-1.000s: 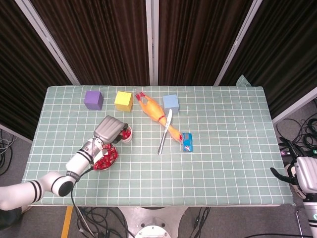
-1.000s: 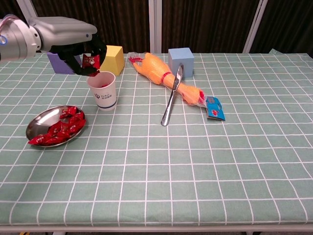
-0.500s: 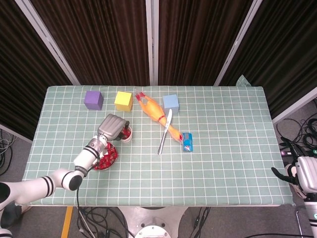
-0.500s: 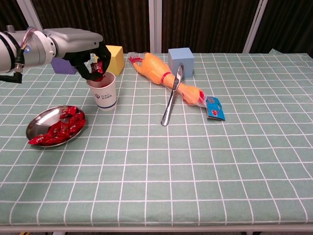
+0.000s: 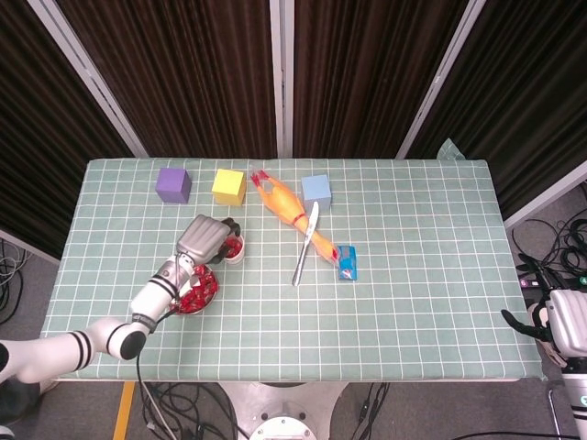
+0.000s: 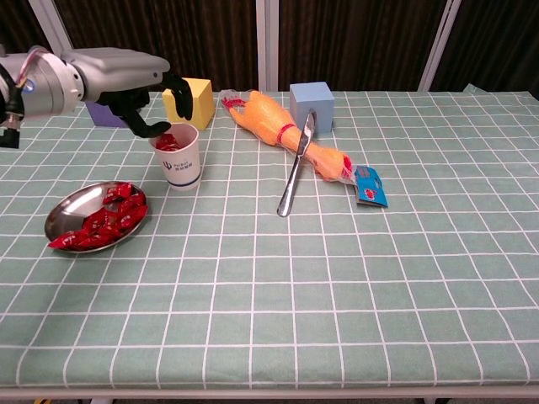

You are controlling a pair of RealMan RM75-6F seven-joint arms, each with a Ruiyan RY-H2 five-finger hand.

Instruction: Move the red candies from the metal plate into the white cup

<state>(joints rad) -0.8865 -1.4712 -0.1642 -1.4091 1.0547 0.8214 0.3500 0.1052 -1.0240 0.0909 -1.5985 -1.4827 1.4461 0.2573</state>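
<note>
Head view: the left robot hand (image 5: 205, 240) sits over the cup (image 5: 235, 248), covering only its edge, with a patch of red showing at the cup's mouth. A half-second ago it stood in nearly the same spot, so from above the change is hard to read. The plate (image 5: 207, 295) lies just beside the cup toward the robot, partly under the forearm, with candies (image 5: 193, 295) in it. The right robot hand (image 5: 561, 324) hangs off the far right edge of the table (image 5: 422, 275), well away from everything; whether its fingers are spread or curled I cannot tell.

Chest view: here the change is plain. A second ago the left robot hand (image 6: 152, 101) pinched a red candy above the cup (image 6: 178, 156), and half a second ago it had it right at the rim. Now the fingers (image 6: 181, 85) are parted and hold nothing, and a candy (image 6: 167, 142) rests in the cup's mouth at the rim. That piece has been delivered. The plate (image 6: 59, 215) holds a heap of candies (image 6: 105, 223) near the cup, so much of the job looks undone. The next move is likely a return to the plate for another piece.

Away from the work lie a knife (image 6: 294, 170), an orange toy chicken (image 6: 278, 126) and three cubes.
</note>
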